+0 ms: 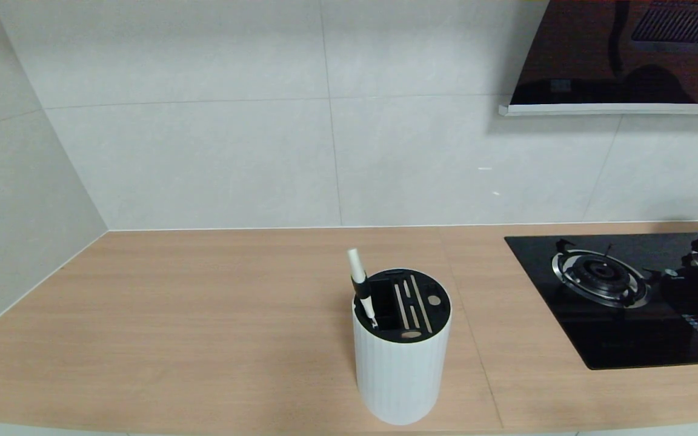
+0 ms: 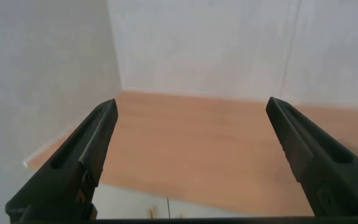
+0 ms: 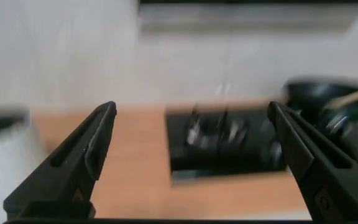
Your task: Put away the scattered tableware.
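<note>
Both pincers free, one utensil already stowed: likely between picks or nearly done.
Left pincer (image 2: 191, 104) and right pincer (image 3: 191, 107) are spread wide, holding nothing. White holder (image 1: 402, 363) stands upright at the front edge of the bench (image 1: 203, 315), with a white-handled utensil (image 1: 358, 275) tilted in its slot. Hob (image 1: 615, 303) is farther right. Next: locate any leftover piece first.

The light wood-grain tabletop (image 1: 203, 315) carries two things. A white ribbed cutlery holder (image 1: 400, 375) stands upright near its front edge. A black gas hob (image 1: 615, 345) sits at its right end.
</note>
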